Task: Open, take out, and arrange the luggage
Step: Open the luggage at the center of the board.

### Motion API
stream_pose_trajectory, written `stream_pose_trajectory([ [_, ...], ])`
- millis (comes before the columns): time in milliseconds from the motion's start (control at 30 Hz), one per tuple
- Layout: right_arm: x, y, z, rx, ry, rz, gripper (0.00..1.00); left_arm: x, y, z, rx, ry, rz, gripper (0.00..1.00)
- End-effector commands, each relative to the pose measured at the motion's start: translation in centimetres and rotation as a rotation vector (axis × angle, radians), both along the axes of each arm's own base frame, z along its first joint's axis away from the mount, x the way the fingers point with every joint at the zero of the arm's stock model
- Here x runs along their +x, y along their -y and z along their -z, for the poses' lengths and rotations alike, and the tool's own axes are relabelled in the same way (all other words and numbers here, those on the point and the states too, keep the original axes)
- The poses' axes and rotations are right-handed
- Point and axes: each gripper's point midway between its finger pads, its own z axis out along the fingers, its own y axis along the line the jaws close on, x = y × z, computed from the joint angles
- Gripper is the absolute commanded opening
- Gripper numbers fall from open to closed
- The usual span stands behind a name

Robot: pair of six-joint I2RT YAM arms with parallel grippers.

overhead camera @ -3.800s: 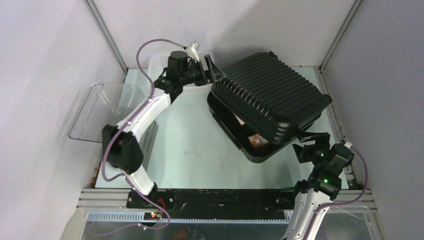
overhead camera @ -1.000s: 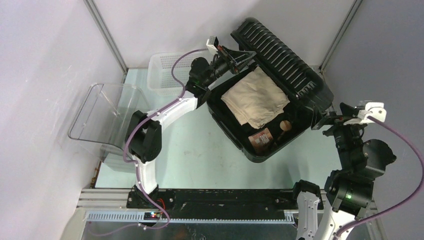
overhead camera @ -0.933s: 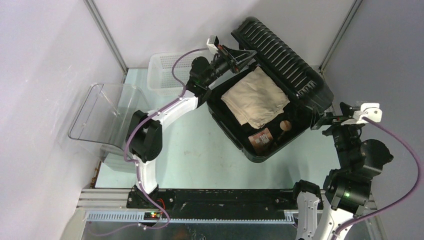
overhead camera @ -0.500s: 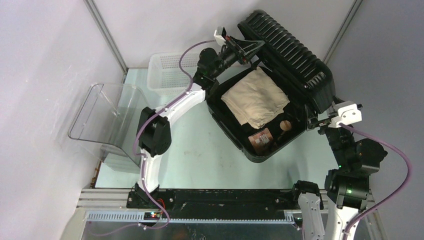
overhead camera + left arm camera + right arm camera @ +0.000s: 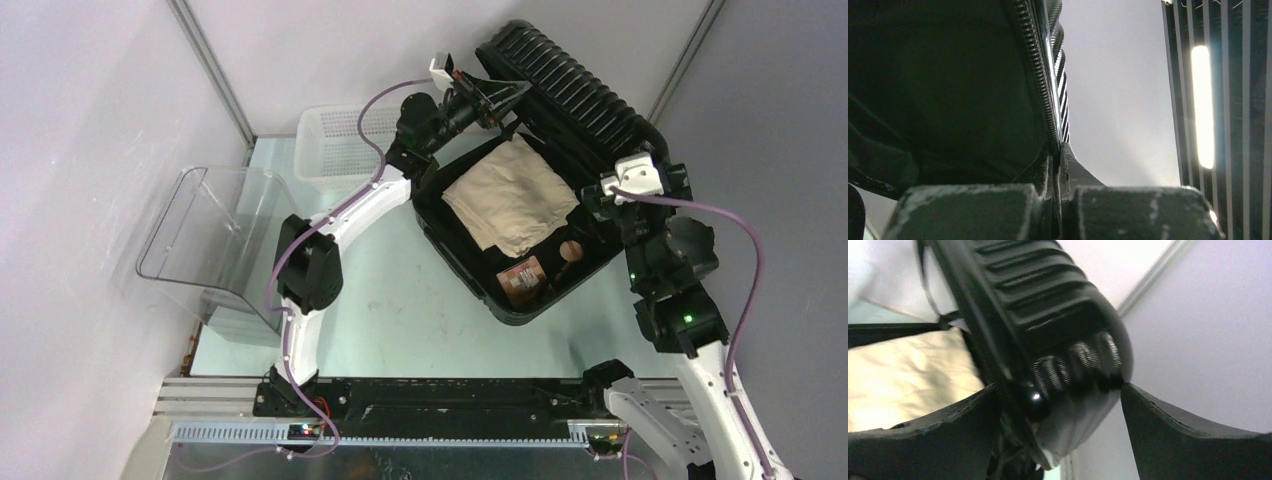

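The luggage (image 5: 575,100) lies open at the back right: its ribbed black lid stands almost upright over the base (image 5: 500,308). My left gripper (image 5: 512,94) is shut on the lid's zipper rim (image 5: 1040,75), which runs between the fingers of that gripper (image 5: 1057,155). My right gripper (image 5: 640,192) is open, and its fingers straddle the lid's right corner (image 5: 1048,300) without closing on it (image 5: 1058,386). Inside the base lie a folded beige cloth (image 5: 510,195), a small brown round item (image 5: 570,250) and a reddish packet (image 5: 522,278).
A white perforated basket (image 5: 335,140) stands at the back left, just behind my left arm. A clear plastic bin (image 5: 215,235) stands on the left side. Grey walls and metal frame posts close in the back and right, near the lid.
The lid, partly open a few seconds ago, has swung up with my left gripper on its rim. My right arm has moved in and up to the lid's corner, with its jaws widening.
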Motion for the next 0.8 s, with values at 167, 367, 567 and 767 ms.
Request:
stream_pose_trajectory([
  [167,0.6,3.6,-0.9,0.01,0.075,0.242,0.66,-3.5,-3.2,-6.7,-0.064,0.193,-0.053,0.0],
  [367,0.8,3.6,-1.5,0.043,0.118,0.237,0.11,-3.3,-2.5,-3.1,0.098,0.116,-0.051,0.14],
  [567,1.8,3.5,-1.9,0.102,0.147,0.198,0.0,-4.1,-3.8,1.0,0.247,0.068,-0.086,0.44],
  [767,2.5,3.9,-1.6,0.156,0.145,0.204,0.0,-5.2,-6.0,5.2,0.411,0.054,-0.114,0.57],
])
